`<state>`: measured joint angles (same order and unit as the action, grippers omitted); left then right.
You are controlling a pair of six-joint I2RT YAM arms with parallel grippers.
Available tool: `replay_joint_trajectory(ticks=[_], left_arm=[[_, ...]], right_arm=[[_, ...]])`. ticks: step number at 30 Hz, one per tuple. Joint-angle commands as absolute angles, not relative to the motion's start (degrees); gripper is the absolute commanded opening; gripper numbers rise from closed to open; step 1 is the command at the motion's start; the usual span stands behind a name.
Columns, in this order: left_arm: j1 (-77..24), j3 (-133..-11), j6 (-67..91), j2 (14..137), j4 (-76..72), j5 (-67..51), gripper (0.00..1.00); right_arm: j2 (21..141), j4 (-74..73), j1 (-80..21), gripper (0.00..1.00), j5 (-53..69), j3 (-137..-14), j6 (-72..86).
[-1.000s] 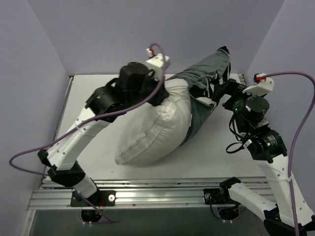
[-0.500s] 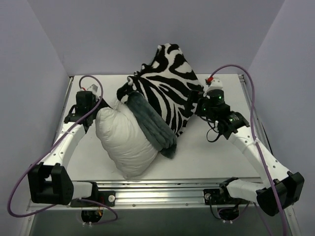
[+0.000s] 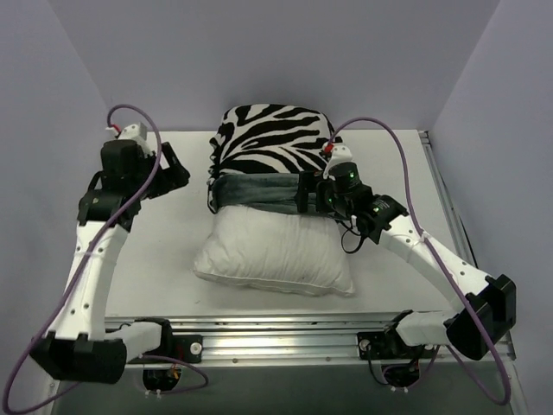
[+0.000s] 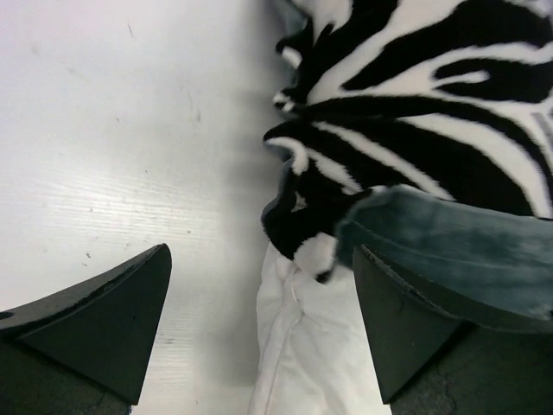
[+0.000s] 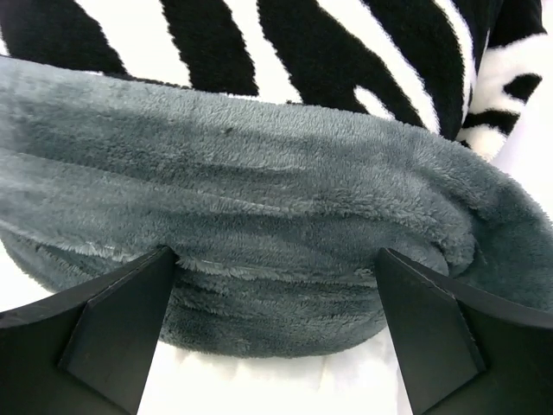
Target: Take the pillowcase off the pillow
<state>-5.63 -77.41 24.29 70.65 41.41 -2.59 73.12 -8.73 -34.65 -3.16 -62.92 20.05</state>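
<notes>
Since last look, laid pillow [image 3: 276, 251] flat; released left end effector [image 3: 177, 175], now aside. Held right end effector [image 3: 305, 194] agape astride pillowcase [image 3: 272, 138] fold. Half stripped; next: clench fold, drag rearward.

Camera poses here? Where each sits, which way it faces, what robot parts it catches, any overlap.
Top external: above and behind the bases, looking down on the table; shows both arms, left gripper, right gripper, pillow, pillowcase.
Left wrist: on the left arm, facing down at the pillowcase's left edge; own fingers, apart, at the bottom.
Right wrist: on the right arm, close on the grey fold; own fingers, apart, at the bottom corners.
Shared: both wrist views show zebra fabric, grey fold, white pillow.
</notes>
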Motion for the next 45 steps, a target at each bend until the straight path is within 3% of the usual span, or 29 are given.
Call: replay_joint_trajectory(ticks=[1,6,11,14,19,22,30,38,45], left_arm=[[-6.0,-79.0,22.8,62.5,47.4,2.5,0.94],[-6.7,-72.4,26.0,54.9,48.8,-0.8,0.94],[-14.1,-59.6,36.0,47.0,44.8,-7.0,0.94],[-21.3,-53.6,40.9,47.4,38.6,-4.6,0.94],[-23.0,-46.1,46.5,54.6,25.5,-2.9,0.94],[-20.6,-48.1,45.8,61.5,21.7,1.6,0.94],[-12.0,-65.2,38.2,72.0,21.4,-2.4,0.94],[-11.9,-69.4,34.2,63.7,30.8,-1.7,0.94],[-21.3,-58.2,40.1,50.9,35.9,-1.9,0.94]], right_arm=[[74.8,-6.8,-37.3,0.96,-5.4,-67.5,16.3],[78.7,-7.7,-43.8,0.96,-8.5,-72.0,11.2],[82.3,-8.6,-44.8,0.96,-11.2,-73.3,10.9],[84.8,-8.8,-47.4,0.95,-11.1,-72.9,12.2],[87.9,-5.0,-51.6,0.93,-4.7,-72.1,17.9],[90.2,-1.6,-56.0,0.92,-2.0,-72.9,20.4],[93.8,-4.4,-59.9,0.92,-3.5,-81.8,18.4],[90.7,-14.1,-57.3,0.95,-17.8,-87.2,11.6],[91.5,-14.4,-51.5,0.99,-13.0,-86.7,7.6]])
